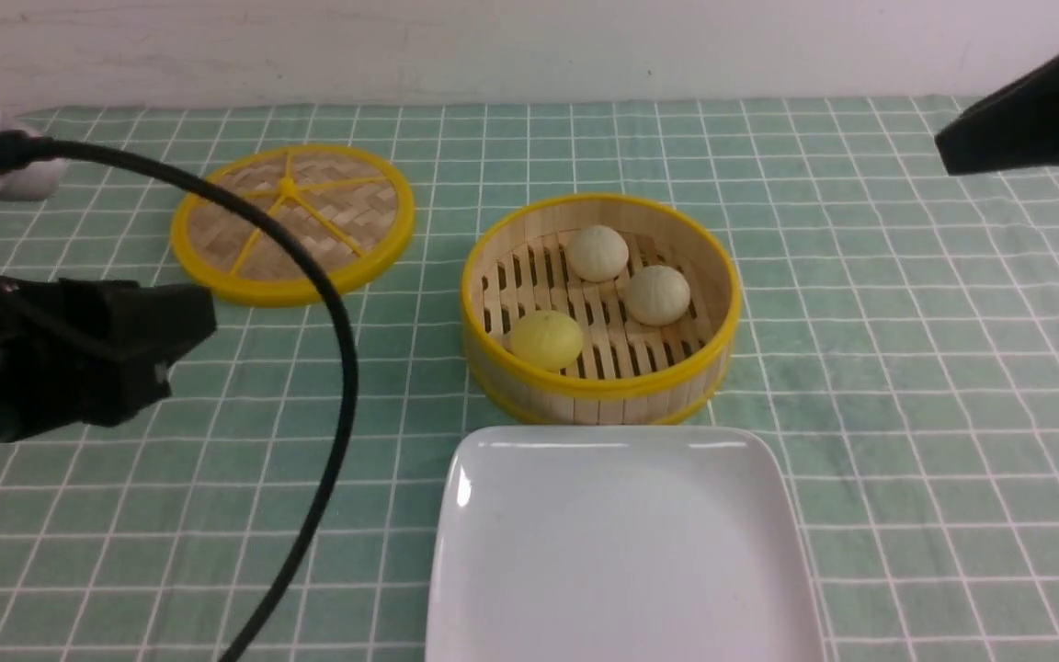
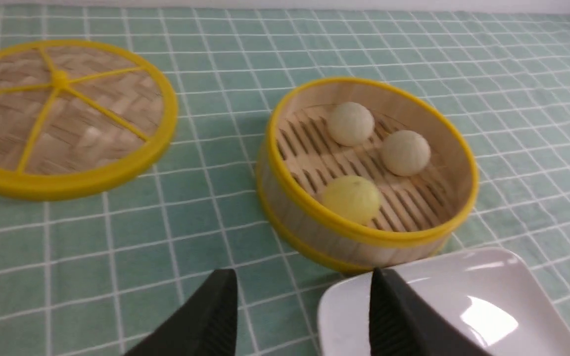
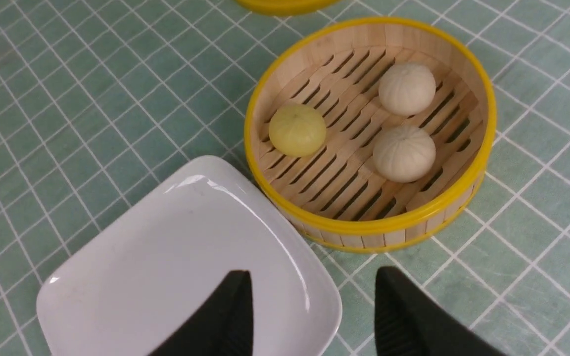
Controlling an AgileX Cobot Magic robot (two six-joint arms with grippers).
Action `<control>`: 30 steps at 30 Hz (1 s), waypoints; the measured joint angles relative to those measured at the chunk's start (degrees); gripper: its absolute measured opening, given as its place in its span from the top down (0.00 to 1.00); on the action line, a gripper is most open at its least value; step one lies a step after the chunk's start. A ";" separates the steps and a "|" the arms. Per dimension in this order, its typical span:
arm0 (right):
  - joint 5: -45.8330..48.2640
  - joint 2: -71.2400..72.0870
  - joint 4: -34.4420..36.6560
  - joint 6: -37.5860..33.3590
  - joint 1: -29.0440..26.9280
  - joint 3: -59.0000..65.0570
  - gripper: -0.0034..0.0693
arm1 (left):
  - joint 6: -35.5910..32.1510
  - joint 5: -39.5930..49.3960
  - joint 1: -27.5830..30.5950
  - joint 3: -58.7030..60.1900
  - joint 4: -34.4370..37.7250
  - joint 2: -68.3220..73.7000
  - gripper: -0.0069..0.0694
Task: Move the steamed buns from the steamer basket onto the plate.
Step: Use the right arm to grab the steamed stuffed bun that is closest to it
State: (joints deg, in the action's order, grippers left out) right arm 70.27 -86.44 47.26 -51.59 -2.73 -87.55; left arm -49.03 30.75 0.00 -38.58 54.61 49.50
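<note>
Basket [image 1: 598, 391] has my plate [image 1: 621, 552] right up near its front edge, lid [image 1: 290, 225] off left w/ a gap, open tabletop [image 1: 888, 368] on the right. L gripper [image 2: 305, 291] + R gripper [image 3: 314, 291] jaws both apart btw.

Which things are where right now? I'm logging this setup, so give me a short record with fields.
buns: yellow one and two off-white ones, all in the basket
basket: uncovered steamer basket, behind the plate
plate: white plate, no buns on it
lid: woven lid, left of the basket
left gripper: open, empty
right gripper: open, empty
</note>
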 joint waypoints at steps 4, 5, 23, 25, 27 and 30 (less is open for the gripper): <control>0.00 -7.05 -1.77 0.05 3.13 -6.39 0.48 | -6.61 2.47 0.00 0.00 7.33 0.56 0.43; 0.00 -8.09 -2.29 0.05 3.91 -7.64 0.48 | -7.50 2.80 0.00 0.00 8.12 0.72 0.43; -8.94 -33.71 -34.15 14.35 23.05 -23.58 0.48 | -9.80 6.89 0.00 -0.11 9.73 3.89 0.45; -9.07 -35.51 -34.30 14.41 23.08 -25.04 0.48 | -9.80 6.89 0.00 -0.11 9.73 3.89 0.45; -9.62 -39.17 -34.54 14.53 23.14 -28.97 0.48 | -9.80 6.94 0.00 -0.11 9.68 3.89 0.45; -9.43 -42.22 -34.54 15.07 23.14 -32.81 0.48 | -9.80 7.17 0.00 -0.11 8.75 3.89 0.45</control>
State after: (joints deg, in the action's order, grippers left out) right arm 60.84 -128.66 12.72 -36.52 20.41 -120.35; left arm -58.83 37.92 0.00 -38.69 63.36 53.40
